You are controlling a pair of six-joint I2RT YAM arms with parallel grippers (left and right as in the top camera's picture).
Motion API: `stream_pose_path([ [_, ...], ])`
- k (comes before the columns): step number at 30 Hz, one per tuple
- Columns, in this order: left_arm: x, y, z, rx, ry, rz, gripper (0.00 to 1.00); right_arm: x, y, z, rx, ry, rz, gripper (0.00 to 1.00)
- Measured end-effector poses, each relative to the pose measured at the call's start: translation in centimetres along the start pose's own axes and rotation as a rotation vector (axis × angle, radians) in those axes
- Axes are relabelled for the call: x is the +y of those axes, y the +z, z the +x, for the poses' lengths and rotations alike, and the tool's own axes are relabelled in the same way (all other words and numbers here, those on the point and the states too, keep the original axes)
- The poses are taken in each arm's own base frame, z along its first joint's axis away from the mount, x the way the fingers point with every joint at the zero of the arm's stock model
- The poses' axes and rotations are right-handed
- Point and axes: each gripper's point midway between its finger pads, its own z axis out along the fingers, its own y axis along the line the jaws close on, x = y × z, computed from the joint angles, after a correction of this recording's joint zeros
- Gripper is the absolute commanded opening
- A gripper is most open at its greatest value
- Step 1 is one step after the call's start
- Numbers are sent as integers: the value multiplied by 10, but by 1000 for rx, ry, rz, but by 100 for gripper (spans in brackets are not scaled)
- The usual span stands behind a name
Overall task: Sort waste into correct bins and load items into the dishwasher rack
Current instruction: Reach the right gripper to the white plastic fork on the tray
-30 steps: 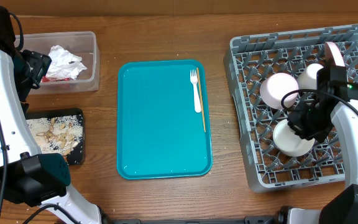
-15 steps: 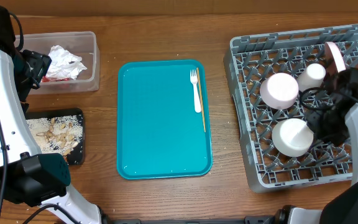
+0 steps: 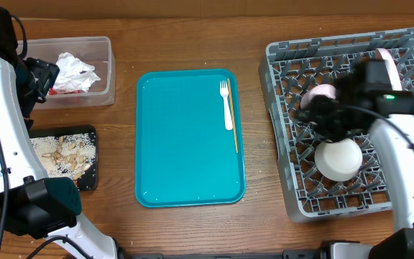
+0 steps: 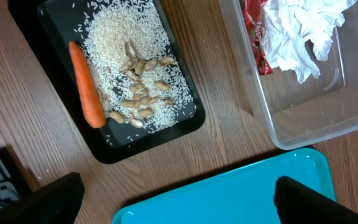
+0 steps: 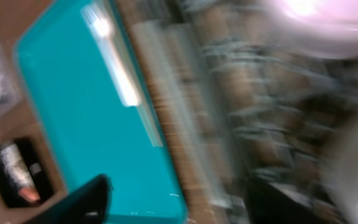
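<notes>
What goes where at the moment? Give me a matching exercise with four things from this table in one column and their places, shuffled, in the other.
Things
1. orange carrot
2. crumpled white paper napkins
3. white plastic fork
4. small round white bowl

Places
A. on the flat teal plastic tray
B. in the large grey plastic dishwasher rack
C. in the shallow black rectangular tray
D. in the clear plastic rectangular tub

Pairs: 1-C, 2-D, 3-A, 4-B
</notes>
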Motion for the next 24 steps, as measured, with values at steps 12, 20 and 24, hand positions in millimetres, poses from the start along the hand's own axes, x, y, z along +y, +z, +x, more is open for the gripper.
stream_pose_path([
  [12, 0, 0, 0, 0, 0, 0, 100, 139, 87, 10, -154, -466, -83, 100],
  [20, 0, 0, 0, 0, 0, -1, 100, 124, 171, -2, -131, -471, -12, 100],
  [24, 0, 0, 0, 0, 0, 0, 100, 110, 194, -3, -116, -469, 32, 100],
])
